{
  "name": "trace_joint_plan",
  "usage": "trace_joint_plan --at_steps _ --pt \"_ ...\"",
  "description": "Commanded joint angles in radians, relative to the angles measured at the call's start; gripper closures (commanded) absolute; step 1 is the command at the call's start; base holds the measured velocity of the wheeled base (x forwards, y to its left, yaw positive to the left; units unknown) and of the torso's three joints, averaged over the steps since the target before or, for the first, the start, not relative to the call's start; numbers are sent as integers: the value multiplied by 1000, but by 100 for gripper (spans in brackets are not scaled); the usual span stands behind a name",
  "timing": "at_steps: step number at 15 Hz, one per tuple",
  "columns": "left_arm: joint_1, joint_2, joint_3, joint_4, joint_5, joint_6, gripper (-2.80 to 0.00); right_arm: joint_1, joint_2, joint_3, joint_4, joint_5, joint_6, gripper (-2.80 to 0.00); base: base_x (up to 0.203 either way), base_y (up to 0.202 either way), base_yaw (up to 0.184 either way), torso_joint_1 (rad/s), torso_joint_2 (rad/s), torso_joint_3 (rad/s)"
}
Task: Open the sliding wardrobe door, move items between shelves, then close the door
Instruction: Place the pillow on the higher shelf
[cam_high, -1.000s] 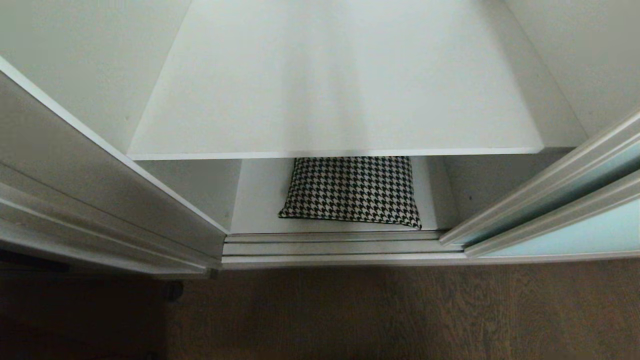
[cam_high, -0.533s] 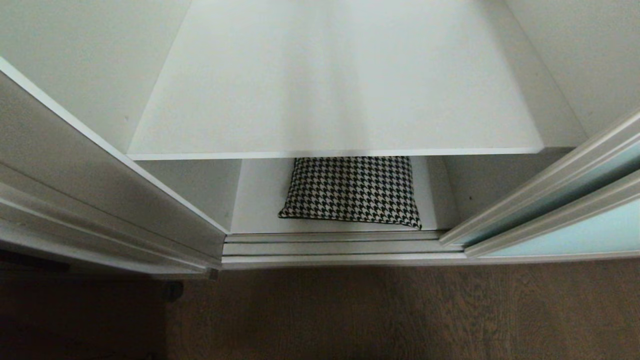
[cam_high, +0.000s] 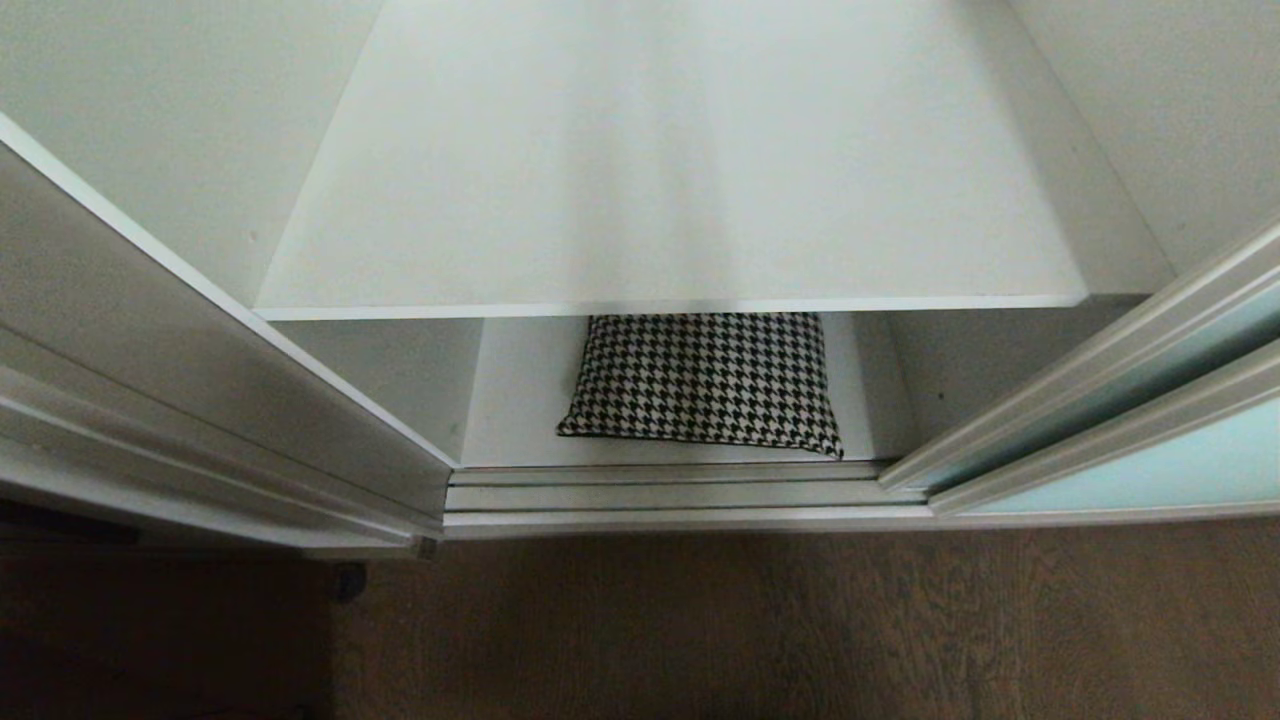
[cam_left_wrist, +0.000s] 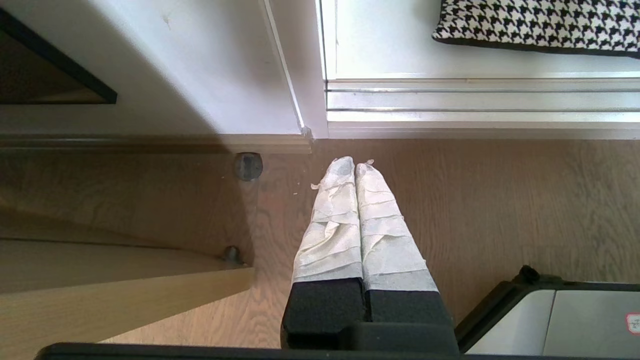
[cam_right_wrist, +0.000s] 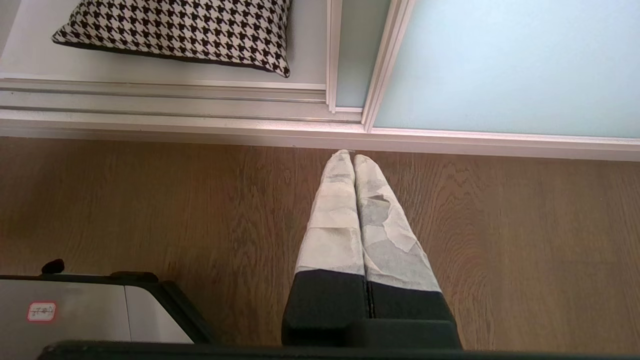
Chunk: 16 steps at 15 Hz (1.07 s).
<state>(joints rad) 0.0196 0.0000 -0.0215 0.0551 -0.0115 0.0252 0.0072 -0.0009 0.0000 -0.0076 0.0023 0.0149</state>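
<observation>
The frosted aqua sliding wardrobe door (cam_high: 1170, 470) (cam_right_wrist: 505, 65) stands slid to the right, leaving the white compartment open. A black-and-white houndstooth item (cam_high: 705, 385) (cam_left_wrist: 537, 25) (cam_right_wrist: 175, 32) lies on the bottom shelf (cam_high: 510, 400), close to the door track. The wide white shelf (cam_high: 670, 180) above it is bare. My left gripper (cam_left_wrist: 354, 163) hangs shut over the wood floor, short of the wardrobe's left corner. Over the floor just before the door's frame edge, my right gripper (cam_right_wrist: 352, 156) is shut too. Neither holds anything, and neither arm shows in the head view.
The silvery door track (cam_high: 660, 495) runs along the wardrobe's front. The off-white side post (cam_high: 200, 400) bounds the opening on the left. A small round stopper (cam_left_wrist: 248, 166) sits on the wood floor (cam_high: 800, 630) beside a light wooden panel (cam_left_wrist: 100, 295). My base's corner (cam_right_wrist: 90, 310) shows.
</observation>
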Motion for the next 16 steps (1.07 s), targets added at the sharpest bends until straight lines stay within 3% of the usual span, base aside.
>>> trace_joint_plan --at_steps 1,16 --pt "0 2 0 0 1 -1 0 0 1 0 0 1 1 0 0 0 0 0 0 0" --pt "0 2 0 0 1 -1 0 0 -1 0 0 1 7 0 0 0 0 0 0 0"
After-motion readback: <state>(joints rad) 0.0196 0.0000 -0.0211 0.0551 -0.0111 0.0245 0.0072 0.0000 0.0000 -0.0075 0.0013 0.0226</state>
